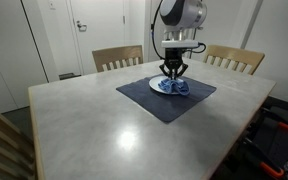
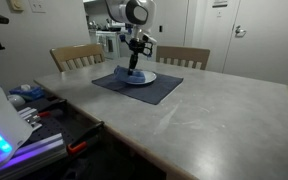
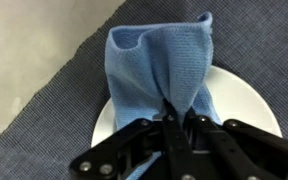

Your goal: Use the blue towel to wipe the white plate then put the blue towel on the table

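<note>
**Pincer clamped on towel over the plate**

The black two-fingered gripper (image 3: 174, 120) is nearly closed, its fingers pinching a bunched fold of the blue towel (image 3: 162, 60), a small soft cloth of bright medium blue. In the wrist view the towel fans out from the fingertips toward 12 o'clock, with one corner standing up at 1 o'clock. It lies on the white plate (image 3: 252, 102), a round shallow dish with a low rim, whose bare surface shows at 3 o'clock and at 8 o'clock of the fingertips.

The plate sits on a flat dark navy woven placemat (image 3: 44, 125), which fills that view from 7 to 10 o'clock. Beyond it, at 11 o'clock, is the table (image 3: 24, 40), a large rectangle with a pale grey glossy top.

In both exterior views the gripper (image 1: 173, 70) (image 2: 134, 66) points down at a slight tilt onto the towel (image 1: 177, 88) and plate (image 2: 147, 77). Two light wooden slat-backed chairs (image 1: 117, 57) (image 1: 234, 58) stand at the table's far edge, at 10 and 2 o'clock of the plate. Nothing lies between the placemat (image 1: 164, 103) and the near table (image 1: 104, 135) edge.
</note>
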Available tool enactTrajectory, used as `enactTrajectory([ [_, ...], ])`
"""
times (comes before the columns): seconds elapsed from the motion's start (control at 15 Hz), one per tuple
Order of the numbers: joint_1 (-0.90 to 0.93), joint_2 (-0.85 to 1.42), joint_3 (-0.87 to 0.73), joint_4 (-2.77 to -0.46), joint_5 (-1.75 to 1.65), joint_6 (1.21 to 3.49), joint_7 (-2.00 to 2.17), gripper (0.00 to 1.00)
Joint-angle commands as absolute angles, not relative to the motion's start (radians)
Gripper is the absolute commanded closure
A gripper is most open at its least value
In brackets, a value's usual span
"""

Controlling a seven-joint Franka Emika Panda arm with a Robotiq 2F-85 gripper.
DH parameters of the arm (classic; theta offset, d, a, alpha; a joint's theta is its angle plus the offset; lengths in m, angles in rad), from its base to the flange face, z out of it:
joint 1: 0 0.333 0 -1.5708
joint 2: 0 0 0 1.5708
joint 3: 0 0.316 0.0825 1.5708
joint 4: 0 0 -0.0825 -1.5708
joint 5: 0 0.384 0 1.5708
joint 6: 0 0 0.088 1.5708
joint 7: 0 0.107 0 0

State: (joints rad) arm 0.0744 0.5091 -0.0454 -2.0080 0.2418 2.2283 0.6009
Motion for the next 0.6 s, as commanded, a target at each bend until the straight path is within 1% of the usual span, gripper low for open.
enactTrajectory([
  [0.0,0.079,0.484,-0.023,-2.014,0.269,2.248,0.585,0.97],
  [0.33,0.085,0.504,0.011,-1.983,0.297,2.369,0.558,0.97],
  [0.53,0.088,0.524,0.018,-1.949,0.287,2.396,0.551,0.97],
])
